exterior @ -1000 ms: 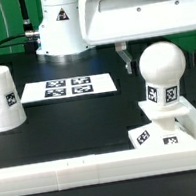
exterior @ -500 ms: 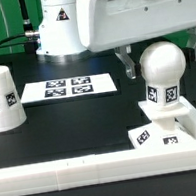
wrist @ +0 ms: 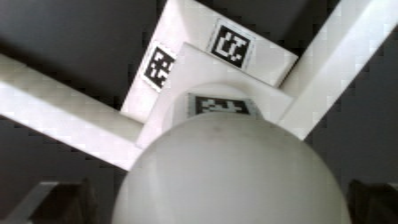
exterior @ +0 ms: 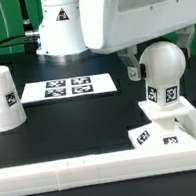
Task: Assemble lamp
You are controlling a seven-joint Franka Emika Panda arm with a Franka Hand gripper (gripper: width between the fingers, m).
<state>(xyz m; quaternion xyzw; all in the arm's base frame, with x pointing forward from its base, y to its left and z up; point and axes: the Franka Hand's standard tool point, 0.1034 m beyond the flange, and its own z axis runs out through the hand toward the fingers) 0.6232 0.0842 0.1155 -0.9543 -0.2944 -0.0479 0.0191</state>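
The white round-headed bulb [exterior: 162,67] stands upright on the flat square base [exterior: 151,132] at the exterior view's right, its tags facing the camera. My gripper [exterior: 163,60] hangs over the bulb's head, open, with one finger [exterior: 133,67] on each side and a gap to the bulb. In the wrist view the bulb [wrist: 231,170] fills the space between my dark fingers [wrist: 43,200], with the base [wrist: 228,48] beyond it. The tapered shade [exterior: 0,98] stands alone at the exterior view's left.
The marker board [exterior: 68,87] lies in the middle at the back. A long white rail [exterior: 86,170] runs along the front and turns up beside the base on the right; it also shows in the wrist view [wrist: 54,100]. The robot's pedestal [exterior: 58,29] stands behind.
My gripper has turned over the bulb, and the fingers still flank its head. The bulb, base and shade have not moved.
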